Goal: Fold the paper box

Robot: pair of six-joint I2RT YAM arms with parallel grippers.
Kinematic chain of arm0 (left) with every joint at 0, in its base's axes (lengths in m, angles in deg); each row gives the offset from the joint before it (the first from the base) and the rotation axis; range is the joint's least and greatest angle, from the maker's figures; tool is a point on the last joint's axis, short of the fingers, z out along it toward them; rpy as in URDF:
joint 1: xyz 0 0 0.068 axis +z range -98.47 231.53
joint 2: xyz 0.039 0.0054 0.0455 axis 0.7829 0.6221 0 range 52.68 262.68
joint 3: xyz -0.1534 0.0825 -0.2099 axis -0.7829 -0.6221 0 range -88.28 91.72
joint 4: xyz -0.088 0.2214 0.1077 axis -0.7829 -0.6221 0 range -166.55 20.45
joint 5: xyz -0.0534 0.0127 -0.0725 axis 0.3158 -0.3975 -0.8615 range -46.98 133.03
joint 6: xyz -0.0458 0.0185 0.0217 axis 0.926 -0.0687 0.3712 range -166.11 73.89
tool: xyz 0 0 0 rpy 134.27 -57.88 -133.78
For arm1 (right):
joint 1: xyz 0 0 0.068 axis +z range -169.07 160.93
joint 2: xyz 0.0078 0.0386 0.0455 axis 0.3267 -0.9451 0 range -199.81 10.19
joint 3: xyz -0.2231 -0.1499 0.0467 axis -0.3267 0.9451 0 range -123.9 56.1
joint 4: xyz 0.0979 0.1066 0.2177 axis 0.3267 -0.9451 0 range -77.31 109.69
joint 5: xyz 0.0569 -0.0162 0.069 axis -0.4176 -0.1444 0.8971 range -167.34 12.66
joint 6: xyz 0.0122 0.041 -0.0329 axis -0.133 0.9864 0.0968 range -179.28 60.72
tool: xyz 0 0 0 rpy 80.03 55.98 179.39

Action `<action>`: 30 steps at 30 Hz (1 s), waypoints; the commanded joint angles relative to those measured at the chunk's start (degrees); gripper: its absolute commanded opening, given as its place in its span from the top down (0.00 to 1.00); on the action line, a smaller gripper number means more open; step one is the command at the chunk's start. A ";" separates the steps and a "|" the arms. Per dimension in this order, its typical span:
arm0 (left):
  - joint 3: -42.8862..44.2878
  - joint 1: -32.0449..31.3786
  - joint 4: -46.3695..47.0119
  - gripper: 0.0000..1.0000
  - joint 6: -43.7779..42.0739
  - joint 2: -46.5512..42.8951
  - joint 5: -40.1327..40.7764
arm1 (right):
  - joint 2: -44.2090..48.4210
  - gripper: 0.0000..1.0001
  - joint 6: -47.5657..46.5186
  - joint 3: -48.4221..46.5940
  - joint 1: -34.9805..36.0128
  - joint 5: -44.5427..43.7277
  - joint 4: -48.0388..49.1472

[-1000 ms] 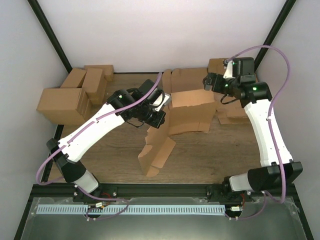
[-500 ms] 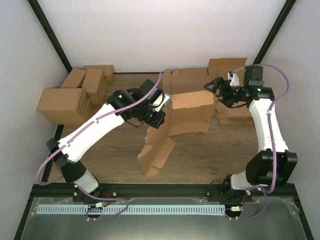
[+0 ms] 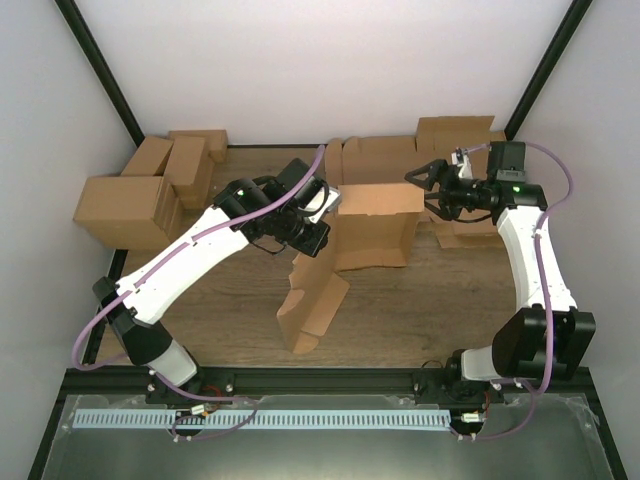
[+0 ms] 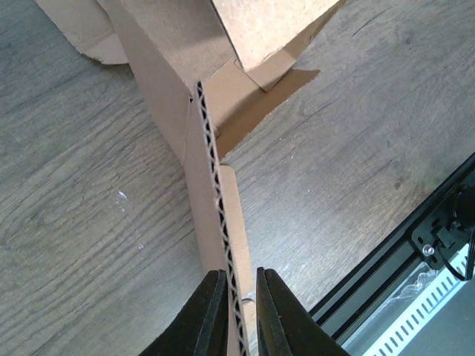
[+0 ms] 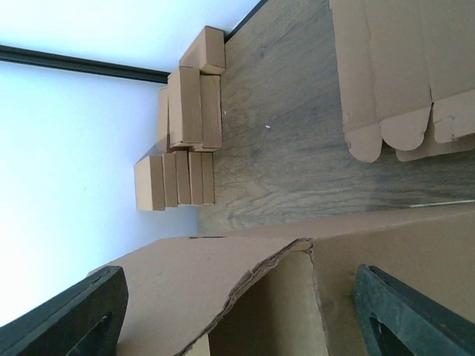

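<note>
Nearest, a black rail (image 3: 330,380) runs along the bottom of the frame, edging the wood-grain tabletop (image 3: 430,310). At mid-frame the paper box (image 3: 375,225) stands half-opened, its tabbed flaps trailing toward lower centre. The left pincer (image 4: 237,297) is clamped tight on the box's corrugated edge. The right pincer (image 3: 428,186) gapes wide at the box's upper right corner, gripping nothing. Beyond, a cluster of cartons (image 3: 140,195) crowds the upper left. Flat cardboard sheets (image 3: 460,135) lie at the upper right, against white walls (image 3: 320,70).
</note>
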 commanded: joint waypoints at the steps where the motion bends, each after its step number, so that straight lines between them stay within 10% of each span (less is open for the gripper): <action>1: 1.56 -0.27 0.66 0.88 -1.37 1.02 -1.09 | 1.32 0.17 1.77 -0.81 0.22 4.14 -0.52; 30: 1.49 -0.04 2.31 0.88 -1.11 2.35 -3.38 | 2.48 0.37 -12.72 5.20 1.98 -1.76 -6.39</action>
